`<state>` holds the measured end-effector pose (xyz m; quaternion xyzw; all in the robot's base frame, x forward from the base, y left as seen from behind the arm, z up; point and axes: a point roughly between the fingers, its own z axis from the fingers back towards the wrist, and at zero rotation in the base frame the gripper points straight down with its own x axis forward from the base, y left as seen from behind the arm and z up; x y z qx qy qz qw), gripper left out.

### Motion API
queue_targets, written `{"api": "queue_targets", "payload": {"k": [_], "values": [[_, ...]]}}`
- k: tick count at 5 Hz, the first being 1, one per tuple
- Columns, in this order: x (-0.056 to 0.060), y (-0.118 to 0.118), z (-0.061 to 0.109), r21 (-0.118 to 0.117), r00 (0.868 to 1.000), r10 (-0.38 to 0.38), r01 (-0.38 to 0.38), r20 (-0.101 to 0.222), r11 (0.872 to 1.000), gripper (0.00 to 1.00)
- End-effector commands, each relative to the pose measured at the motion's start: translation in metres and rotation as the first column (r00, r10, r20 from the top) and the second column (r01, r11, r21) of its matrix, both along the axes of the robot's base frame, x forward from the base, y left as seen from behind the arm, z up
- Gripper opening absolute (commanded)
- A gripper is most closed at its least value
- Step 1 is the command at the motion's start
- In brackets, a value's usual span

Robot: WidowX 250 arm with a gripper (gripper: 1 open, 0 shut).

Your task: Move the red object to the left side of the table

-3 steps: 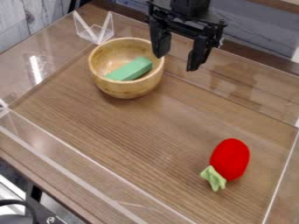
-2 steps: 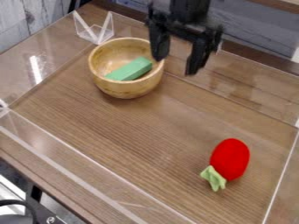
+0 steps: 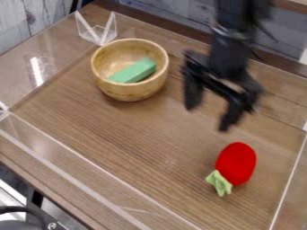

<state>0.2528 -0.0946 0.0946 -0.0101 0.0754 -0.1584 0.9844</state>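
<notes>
1. Since the earlier frames, the gripper has swung away from its place beside the bowl at the back of the desk and now hangs over the right half, nearer the front.
2. Its two dark fingers point downward and stand spread apart with nothing between them, so it is released and empty; motion blur softens their outline.
3. Just in front of it and a little to the right, the red fruit lies on the wood near the right-hand clear wall, its pale green leafy stub pointing toward the front-left. Fruit and gripper are apart, not touching.
4. Neither the fruit nor the bowl has shifted between the frames.
5. That wooden bowl sits at the back left and holds a green block lying flat inside it.
6. A small clear folded piece stands behind the bowl against the back wall.
7. Low clear walls edge the brown wood-grain desk on every side that shows.
</notes>
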Motion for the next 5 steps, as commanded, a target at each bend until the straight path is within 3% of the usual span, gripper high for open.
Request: {"api": "queue_targets", "payload": {"k": [1, 2, 3, 5], "values": [[-0.009, -0.032, 0.006, -0.017, 0.992, -0.112, 0.113, 0.063, 0.993, 1.0], [-0.018, -0.048, 0.001, -0.016, 0.977, -0.207, 0.208, 0.06, 0.978, 1.0], [-0.022, -0.042, -0.005, -0.011, 0.972, -0.231, 0.231, 0.039, 0.973, 1.0], [-0.011, -0.03, -0.01, 0.01, 0.989, -0.137, 0.136, 0.053, 0.991, 1.0]]}}
